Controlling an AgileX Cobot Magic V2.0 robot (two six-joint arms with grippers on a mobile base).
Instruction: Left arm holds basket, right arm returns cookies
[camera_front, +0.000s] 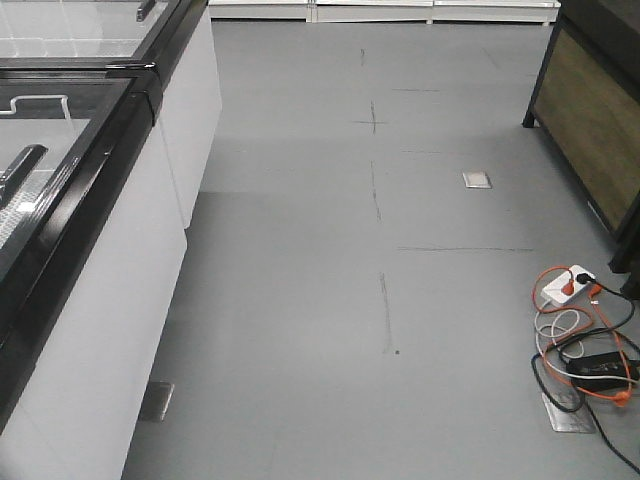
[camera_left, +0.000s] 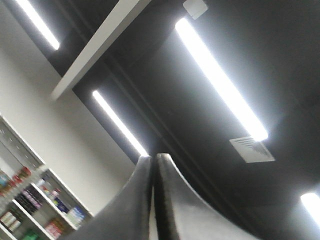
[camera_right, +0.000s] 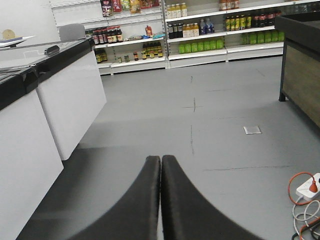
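- Freezer (camera_front: 100, 330) stands at left; cables (camera_front: 585, 345) lie on the floor (camera_front: 330, 300) at right.
- Left end effector (camera_left: 153, 161): drawn together, empty, aimed at ceiling lights (camera_left: 220, 80).
- Right end effector (camera_right: 160, 161): drawn together, empty, above floor.
- Where basket and cookies are, cannot tell.
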